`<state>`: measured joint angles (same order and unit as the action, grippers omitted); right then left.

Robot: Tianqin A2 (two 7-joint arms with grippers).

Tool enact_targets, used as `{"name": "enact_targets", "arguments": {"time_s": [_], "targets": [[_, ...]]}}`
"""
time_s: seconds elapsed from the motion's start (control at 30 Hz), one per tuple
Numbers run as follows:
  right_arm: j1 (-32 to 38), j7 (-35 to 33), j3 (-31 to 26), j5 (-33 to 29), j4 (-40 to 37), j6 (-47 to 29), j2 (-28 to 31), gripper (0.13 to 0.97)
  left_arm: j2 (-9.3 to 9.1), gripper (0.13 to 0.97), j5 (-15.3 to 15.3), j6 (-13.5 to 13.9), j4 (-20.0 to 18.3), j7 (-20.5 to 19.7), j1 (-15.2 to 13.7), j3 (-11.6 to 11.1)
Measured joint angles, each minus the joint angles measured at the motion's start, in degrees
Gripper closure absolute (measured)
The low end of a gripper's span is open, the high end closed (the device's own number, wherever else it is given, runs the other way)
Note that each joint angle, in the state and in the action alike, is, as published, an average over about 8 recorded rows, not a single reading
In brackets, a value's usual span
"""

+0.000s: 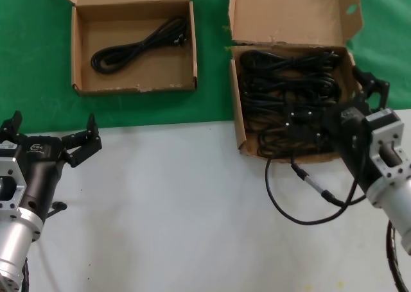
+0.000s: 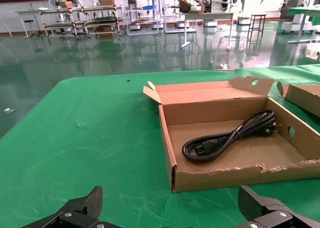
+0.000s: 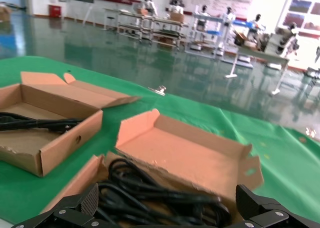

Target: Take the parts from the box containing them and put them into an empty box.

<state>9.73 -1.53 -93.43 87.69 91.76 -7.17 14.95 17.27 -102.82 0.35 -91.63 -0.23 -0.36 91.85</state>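
The larger, deeper box (image 1: pixel 236 112) stands at the right, filled with several black power cords (image 1: pixel 289 106). My right gripper (image 1: pixel 367 90) hovers open and empty just above the box's near right part; the cords (image 3: pixel 150 193) lie right under its spread fingers (image 3: pixel 89 200). The smaller shallow box (image 1: pixel 135 85) sits at the far left on the green cloth and holds one looped power cord (image 1: pixel 138 45), which also shows in the left wrist view (image 2: pixel 225 140). My left gripper (image 1: pixel 52 130) is open and empty, raised at the near left, short of that box (image 2: pixel 250 175).
My right arm's own thin black cable with a silver connector (image 1: pixel 308 176) hangs in a loop over the white table (image 1: pixel 180 208) in front of the larger box, beside the arm. Green cloth (image 1: pixel 32 61) covers the far half. The larger box's lid lies folded open behind it.
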Motion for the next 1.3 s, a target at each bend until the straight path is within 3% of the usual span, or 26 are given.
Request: {"name": "enact_targets", "arguments": {"time_s": [0.27, 0.7, 1.3], "targets": [[-3.2, 0.51, 0.58, 5.08, -0.03, 2.36, 0.74, 0.129, -0.03, 0.136, -0.1, -0.11, -0.01, 0.08, 0.12, -0.06], [-8.1, 1.28, 1.46, 12.84, -0.08, 5.96, 1.86, 0.129, -0.07, 0.132, -0.26, -0.29, -0.03, 0.19, 0.3, -0.15], [-8.73, 1.38, 1.58, 13.84, -0.08, 6.43, 2.0, 0.129, -0.07, 0.132, -0.28, -0.31, -0.04, 0.21, 0.32, -0.16]]}}
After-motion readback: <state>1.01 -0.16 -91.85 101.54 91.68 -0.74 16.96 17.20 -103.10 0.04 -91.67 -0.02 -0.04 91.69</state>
